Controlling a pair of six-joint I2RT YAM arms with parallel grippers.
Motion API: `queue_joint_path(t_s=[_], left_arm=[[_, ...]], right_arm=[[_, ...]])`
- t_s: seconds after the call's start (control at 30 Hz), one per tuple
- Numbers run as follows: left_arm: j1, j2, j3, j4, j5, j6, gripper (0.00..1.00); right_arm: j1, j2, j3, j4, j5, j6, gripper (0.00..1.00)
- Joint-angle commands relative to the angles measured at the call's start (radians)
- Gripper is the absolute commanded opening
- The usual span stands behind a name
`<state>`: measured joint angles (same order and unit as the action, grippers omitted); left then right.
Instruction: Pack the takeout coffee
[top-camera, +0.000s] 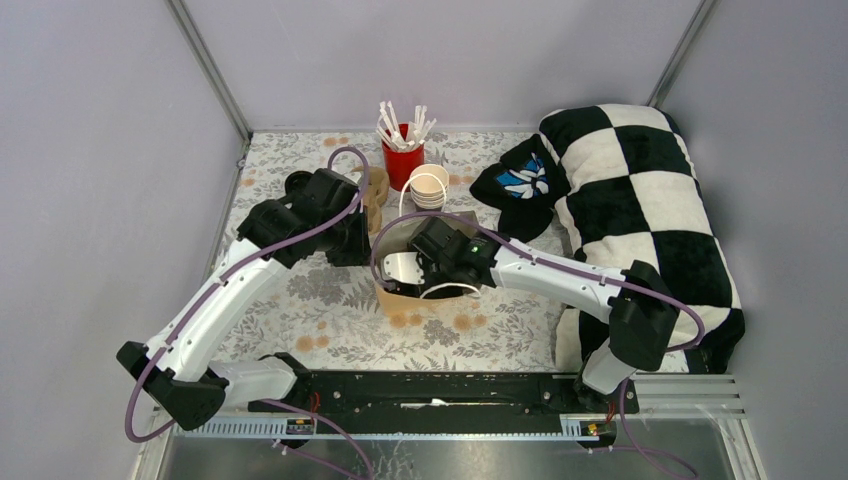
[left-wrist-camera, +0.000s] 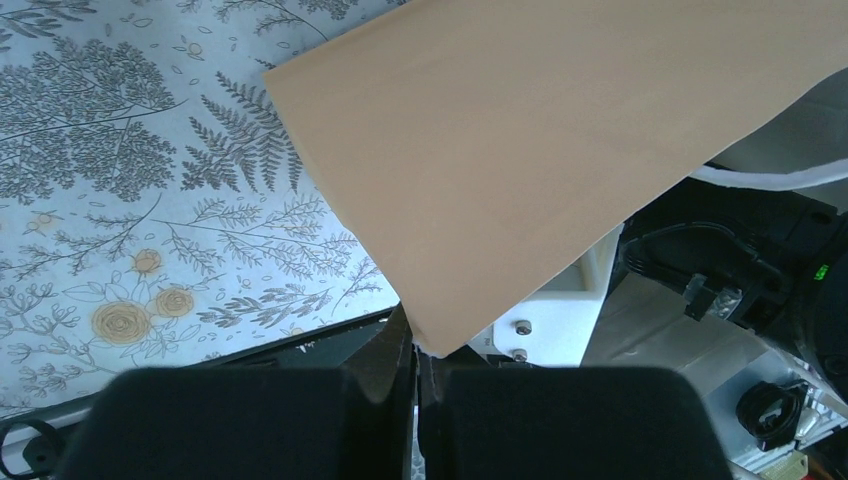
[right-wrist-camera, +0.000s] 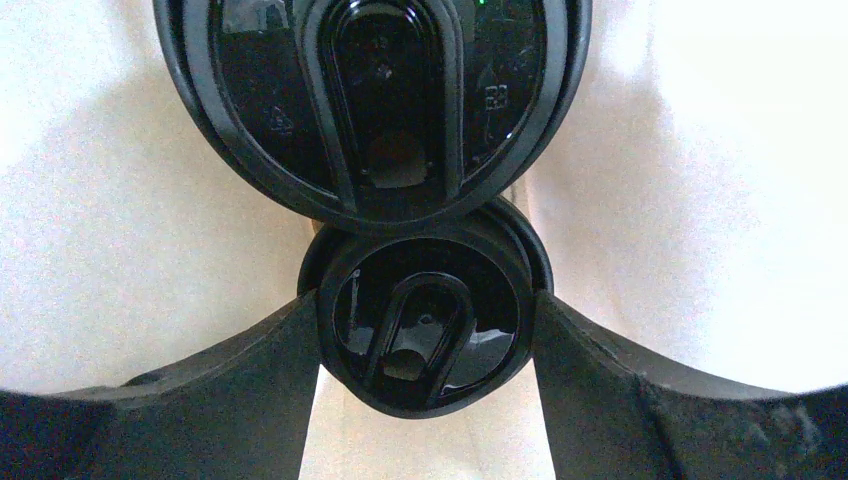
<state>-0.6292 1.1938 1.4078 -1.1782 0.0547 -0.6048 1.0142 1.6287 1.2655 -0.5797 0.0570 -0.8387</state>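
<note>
A brown paper bag (top-camera: 405, 305) stands open mid-table. My left gripper (top-camera: 362, 240) is shut on its left rim; in the left wrist view the bag's tan wall (left-wrist-camera: 520, 150) runs down into the closed left gripper (left-wrist-camera: 420, 350). My right gripper (top-camera: 428, 268) reaches down into the bag. In the right wrist view it (right-wrist-camera: 425, 400) is shut on a takeout cup with a black lid (right-wrist-camera: 425, 325), one finger (right-wrist-camera: 270, 370) on each side. The second black-lidded cup (right-wrist-camera: 375, 100) sits right beyond it, lids nearly touching. Both cups are hidden in the top view.
A red cup of white sticks (top-camera: 402, 150) and a stack of lidless cream cups (top-camera: 430, 187) stand behind the bag. A black cloth (top-camera: 520, 185) and a large checkered pillow (top-camera: 640, 200) fill the right side. Enclosure walls stand close on the left and at the back.
</note>
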Motion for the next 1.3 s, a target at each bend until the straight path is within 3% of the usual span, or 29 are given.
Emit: queue_joint_path(t_s=[0.0, 0.5, 0.57, 0.77, 0.8, 0.87, 1.27], left_arm=[[0.006, 0.018, 0.065, 0.031, -0.052, 0.007, 0.04], [0.009, 0.027, 0.056, 0.032, -0.093, 0.059, 0.00], [0.011, 0.025, 0.061, 0.027, -0.106, 0.067, 0.00], [0.011, 0.013, 0.042, 0.041, -0.125, 0.087, 0.00], [0.011, 0.013, 0.039, 0.042, -0.129, 0.089, 0.00], [0.011, 0.015, 0.038, 0.044, -0.133, 0.091, 0.00], [0.011, -0.004, 0.009, 0.063, -0.105, 0.088, 0.00]], right_arm=[[-0.004, 0.123, -0.077, -0.081, -0.136, -0.011, 0.27], [-0.019, 0.223, -0.057, -0.078, -0.190, 0.033, 0.26], [-0.019, 0.191, -0.008, -0.109, -0.178, 0.047, 0.33], [-0.017, 0.148, 0.155, -0.219, -0.147, 0.101, 0.63], [-0.018, 0.142, 0.175, -0.231, -0.137, 0.114, 0.70], [-0.016, 0.122, 0.217, -0.248, -0.126, 0.141, 0.99], [0.059, 0.062, 0.393, -0.347, -0.003, 0.283, 1.00]])
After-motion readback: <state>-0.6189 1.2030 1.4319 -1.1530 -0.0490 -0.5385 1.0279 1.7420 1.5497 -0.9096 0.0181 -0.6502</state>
